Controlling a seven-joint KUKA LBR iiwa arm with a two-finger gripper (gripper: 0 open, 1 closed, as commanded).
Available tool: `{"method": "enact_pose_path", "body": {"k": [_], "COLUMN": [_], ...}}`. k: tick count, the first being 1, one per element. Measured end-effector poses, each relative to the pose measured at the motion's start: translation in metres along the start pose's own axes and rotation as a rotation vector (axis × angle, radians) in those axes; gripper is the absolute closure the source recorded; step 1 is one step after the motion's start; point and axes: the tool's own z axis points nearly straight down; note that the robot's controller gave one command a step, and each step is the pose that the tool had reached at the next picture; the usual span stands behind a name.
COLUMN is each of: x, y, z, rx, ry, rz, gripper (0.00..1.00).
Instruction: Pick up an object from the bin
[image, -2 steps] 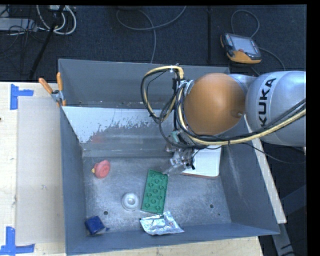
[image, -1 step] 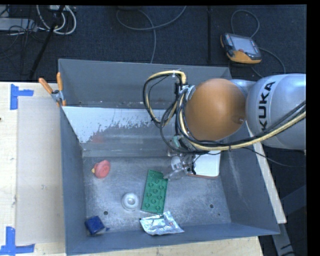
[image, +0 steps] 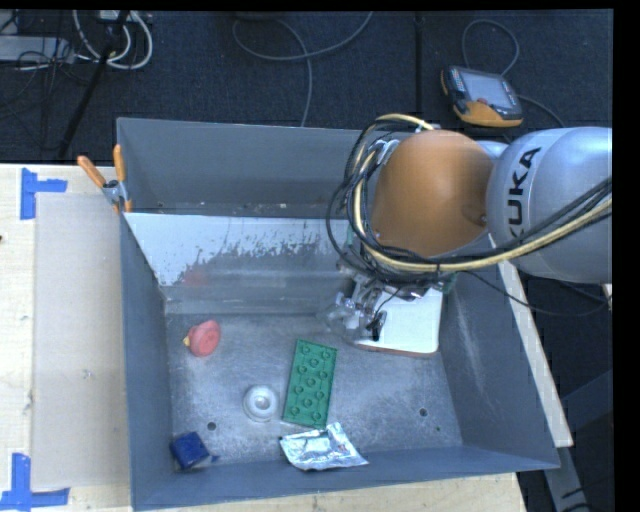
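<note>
Gripper (image: 362, 312) sits low, a little right of centre in the bin (image: 230, 175), at the left edge of a flat white card (image: 415, 325). I can't tell if it's wide or narrow. Green studded plate (image: 310, 383) just nearer; pink lump (image: 204, 338) well left.

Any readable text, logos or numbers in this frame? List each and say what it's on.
"KUKA": dark letters on the arm's silver casing, turned sideways, next to its orange cover.
Handheld device on the floor beyond the bin: anything on its screen is too small to read.
Green studded plate and crumpled foil wrapper in the bin: no legible print.
</note>
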Motion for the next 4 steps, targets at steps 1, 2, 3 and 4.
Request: {"method": "enact_pose_path", "body": {"k": [1,2,3,4], "x": [0.009,0.035,0.035,0.021], "y": [-0.015,0.042,0.042,0.043], "z": [0.037,0.042,0.042,0.090], "rx": [-0.004,-0.006,-0.005,-0.006], "ry": [0.004,0.004,0.003,0.002], "rz": [0.118,-0.246,-0.245,-0.253], "gripper": [1.00,1.00,0.00,0.00]}}
